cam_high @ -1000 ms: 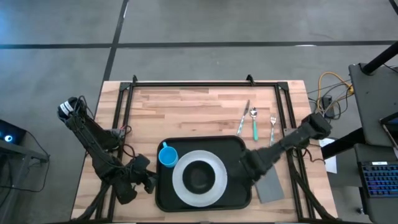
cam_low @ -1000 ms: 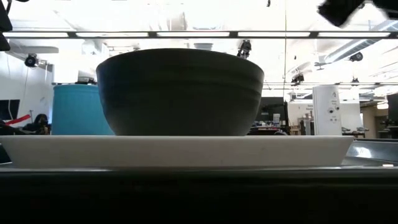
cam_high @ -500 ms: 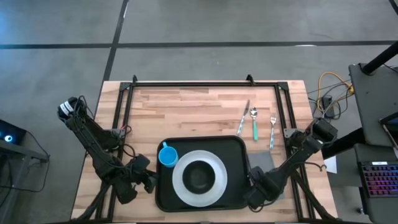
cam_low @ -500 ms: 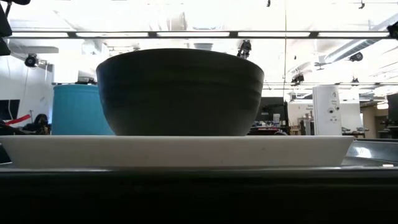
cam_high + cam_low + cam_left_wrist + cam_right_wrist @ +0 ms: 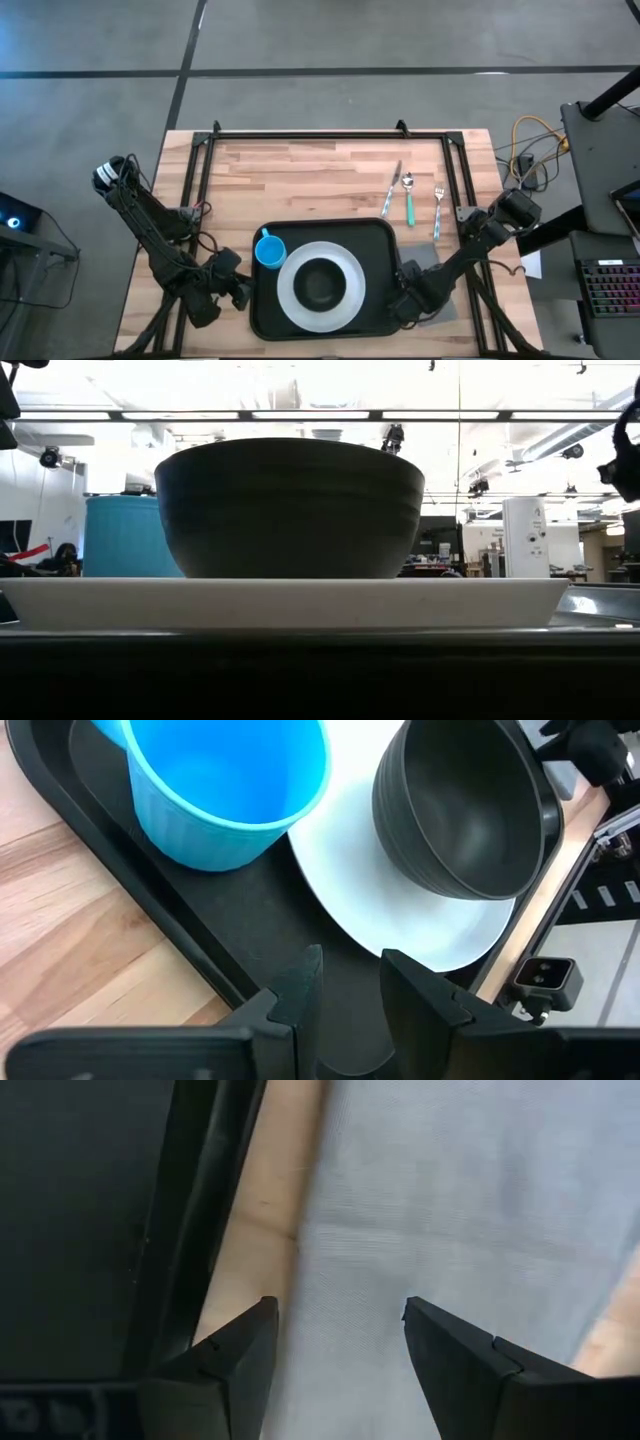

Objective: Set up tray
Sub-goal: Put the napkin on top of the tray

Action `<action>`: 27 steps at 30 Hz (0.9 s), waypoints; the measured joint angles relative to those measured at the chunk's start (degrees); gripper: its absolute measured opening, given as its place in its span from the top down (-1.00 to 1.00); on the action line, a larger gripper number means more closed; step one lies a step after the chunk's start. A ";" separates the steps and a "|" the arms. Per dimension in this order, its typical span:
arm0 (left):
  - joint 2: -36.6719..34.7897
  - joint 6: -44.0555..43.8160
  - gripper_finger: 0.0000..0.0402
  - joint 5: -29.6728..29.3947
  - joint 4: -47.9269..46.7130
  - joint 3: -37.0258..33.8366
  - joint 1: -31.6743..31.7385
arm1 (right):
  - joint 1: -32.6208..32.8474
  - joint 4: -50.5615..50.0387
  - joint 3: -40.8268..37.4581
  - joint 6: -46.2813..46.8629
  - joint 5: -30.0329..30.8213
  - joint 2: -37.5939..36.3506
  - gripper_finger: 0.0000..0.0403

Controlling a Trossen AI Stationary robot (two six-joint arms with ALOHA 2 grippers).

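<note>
Both arms low — right gripper (image 5: 335,1342) fingers spread over napkin (image 5: 460,1230), left (image 5: 345,982) parted.

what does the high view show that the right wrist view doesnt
Only the high view shows the white plate with its dark bowl, the blue cup, the cutlery and the left gripper. The right wrist view shows more plainly the right gripper open over the grey napkin. Both show the tray and napkin.
</note>
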 joint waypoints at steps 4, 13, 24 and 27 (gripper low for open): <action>0.00 -0.58 0.58 -0.13 0.00 0.00 0.00 | 0.00 2.18 -2.21 -0.04 0.02 -0.22 -0.02; 0.00 -0.87 0.58 -3.25 0.02 0.00 0.12 | 0.07 1.61 -4.31 -0.02 5.03 -0.26 0.10; 0.00 -0.89 0.58 -3.26 0.02 -0.01 0.13 | 0.00 0.71 -6.14 -0.55 7.03 -0.33 0.74; 0.00 -0.90 0.58 -3.26 0.02 0.00 0.13 | 0.08 -0.07 -5.46 -1.95 7.55 -0.15 0.91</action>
